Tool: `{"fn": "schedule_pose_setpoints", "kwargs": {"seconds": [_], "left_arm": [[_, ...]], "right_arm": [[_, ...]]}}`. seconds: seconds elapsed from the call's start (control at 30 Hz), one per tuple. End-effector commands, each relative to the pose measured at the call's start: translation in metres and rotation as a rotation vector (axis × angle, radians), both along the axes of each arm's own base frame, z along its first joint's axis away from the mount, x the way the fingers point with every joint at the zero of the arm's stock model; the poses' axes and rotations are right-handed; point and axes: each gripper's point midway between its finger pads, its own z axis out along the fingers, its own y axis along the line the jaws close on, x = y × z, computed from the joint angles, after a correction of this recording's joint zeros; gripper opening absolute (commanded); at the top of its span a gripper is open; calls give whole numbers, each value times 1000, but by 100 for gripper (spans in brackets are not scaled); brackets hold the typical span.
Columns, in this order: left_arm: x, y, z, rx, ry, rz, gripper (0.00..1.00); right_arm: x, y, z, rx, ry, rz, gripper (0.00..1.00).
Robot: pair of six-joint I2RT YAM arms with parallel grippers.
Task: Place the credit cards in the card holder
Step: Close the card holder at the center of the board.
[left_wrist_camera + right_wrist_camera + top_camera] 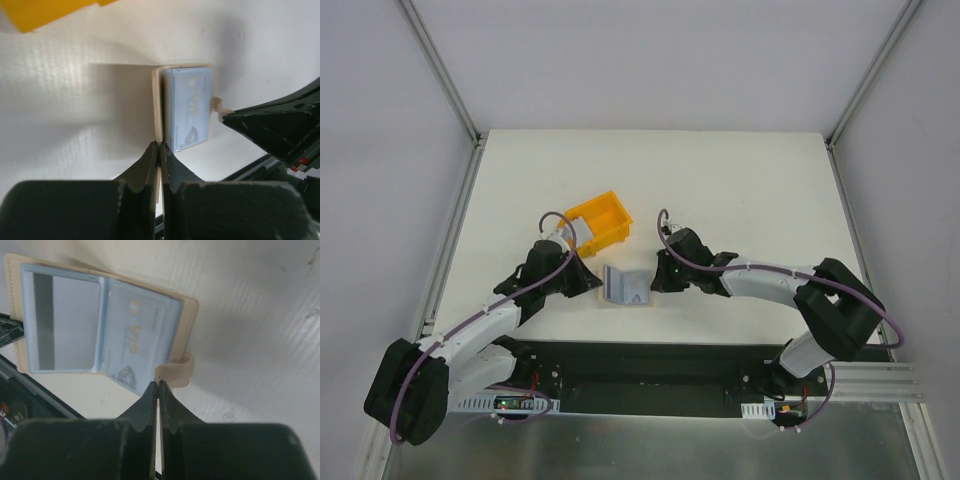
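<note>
The beige card holder (pixel 625 287) lies open between my two grippers. In the right wrist view it (pixel 187 307) shows two clear sleeves. One holds a silvery-grey credit card (pixel 65 322) with a dark stripe. The other holds a pale blue card marked VIP (pixel 135 340), which the left wrist view also shows (pixel 190 107). My left gripper (pixel 159 145) is shut on the holder's left flap (pixel 156 100), held upright and seen edge-on. My right gripper (pixel 158 384) is shut, pinching the tip of the holder's curled strap (pixel 176 372).
A yellow plastic bin (pixel 600 222) stands just behind the left gripper (pixel 592 283), and its edge shows in the left wrist view (pixel 45 12). The right gripper (pixel 657 280) is close to the holder's right side. A dark base rail (pixel 650 365) runs along the near edge.
</note>
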Motion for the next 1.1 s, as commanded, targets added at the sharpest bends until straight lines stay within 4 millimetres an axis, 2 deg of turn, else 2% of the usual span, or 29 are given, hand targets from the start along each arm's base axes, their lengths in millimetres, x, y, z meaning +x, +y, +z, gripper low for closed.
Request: {"fn": "schedule_pose_setpoints", "kwargs": {"seconds": [0.0,0.3,0.57,0.73,0.83,0.97,1.07], "left_arm": [[-7,-31,19,-1,-41,-185,0],[-10,-79,22,29,-1,-324,0],[-11,-119,10,36,90,-389,1],[-23,-144,-6,-4,178,-430,14],[-29,-155,-9,-30,187,-459,23],[-32,-156,-11,-26,182,-459,30],[-27,-151,2,-24,113,-447,37]], "right_arm": [[-4,25,30,180,-40,-5,1],[-2,9,44,226,-127,-90,1],[-1,-23,38,218,-192,-215,1],[-3,-32,35,214,-209,-238,1],[-2,-36,37,217,-225,-250,1],[2,-41,40,212,-254,-267,2],[2,-41,40,207,-257,-260,2]]}}
